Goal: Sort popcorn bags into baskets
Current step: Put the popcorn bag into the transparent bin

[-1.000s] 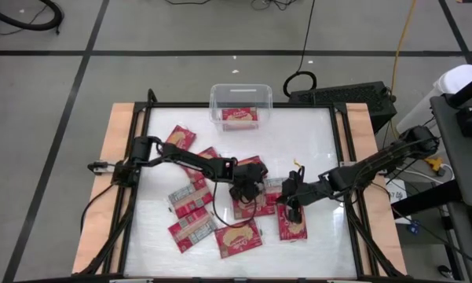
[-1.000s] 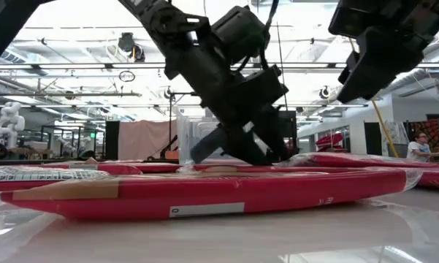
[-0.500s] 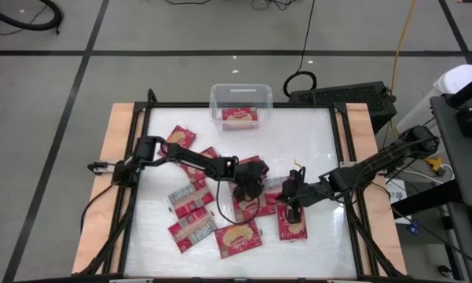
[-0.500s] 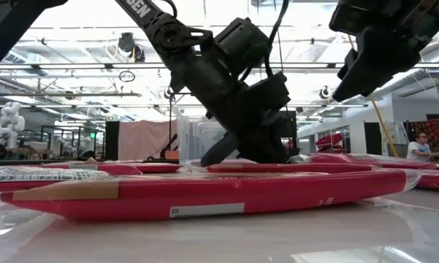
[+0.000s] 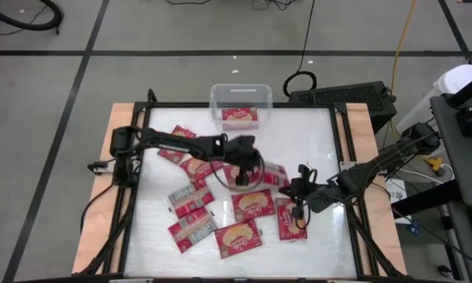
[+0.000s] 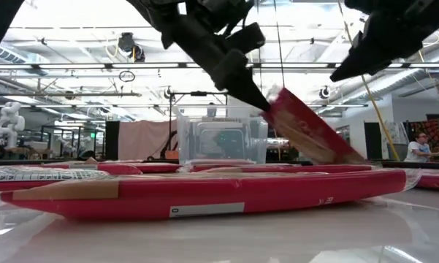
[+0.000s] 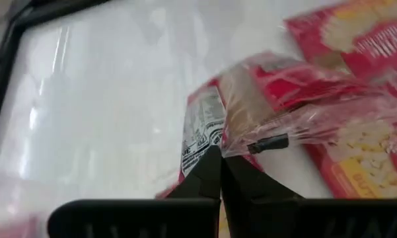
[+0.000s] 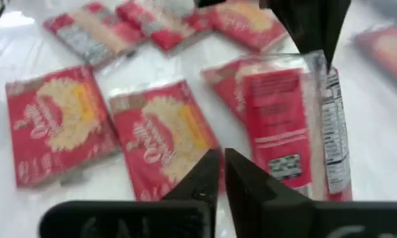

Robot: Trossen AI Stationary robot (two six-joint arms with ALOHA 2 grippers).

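Now we see the left gripper (image 5: pixel 261 167) clenched on a popcorn bag (image 6: pixel 307 131), lifted and tilted over mid-table. The clear basket (image 5: pixel 241 94) lies straight toward the far edge, so the left arm is nearer. The right gripper (image 5: pixel 300 196) hovers clenched, empty.

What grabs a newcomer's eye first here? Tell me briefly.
The left gripper near the table's middle, shut on a popcorn bag hanging tilted above the packets lying flat. Behind it, at the far edge, stands the clear bin with one bag inside.
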